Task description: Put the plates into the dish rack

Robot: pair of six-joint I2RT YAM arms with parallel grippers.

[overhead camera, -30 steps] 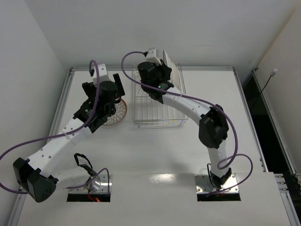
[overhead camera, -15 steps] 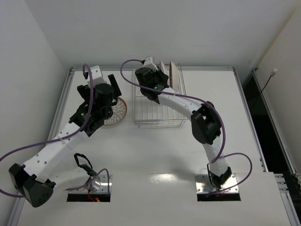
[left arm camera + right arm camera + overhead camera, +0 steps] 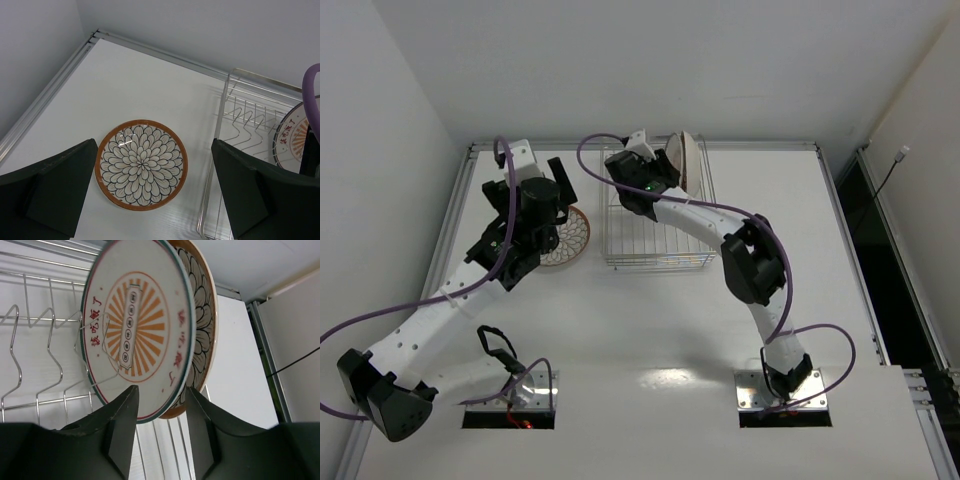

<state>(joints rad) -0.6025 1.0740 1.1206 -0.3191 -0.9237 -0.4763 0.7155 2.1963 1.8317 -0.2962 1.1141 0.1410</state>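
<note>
Left gripper (image 3: 153, 142) hangs over the far-left part of the white table (image 3: 650, 330), its fingers (image 3: 55, 190) spread wide and holding nothing. Below it, the round orange-rimmed ceramic plate with black-and-white petal pattern (image 3: 141, 165) lies flat on the table. This plate is just left of the silver wire dish rack (image 3: 655, 240) and apart from it. Right gripper (image 3: 161, 390) is at the rack's far end, fingers (image 3: 120, 430) parted and not clamped on anything. The white round plate with orange sunburst centre and red characters (image 3: 137, 335) stands on edge among the tines, its lower rim showing in the gap between those fingers. Close behind it, the brown-rimmed round plate with dark looped pattern (image 3: 202, 315) also stands on edge in the rack.
</note>
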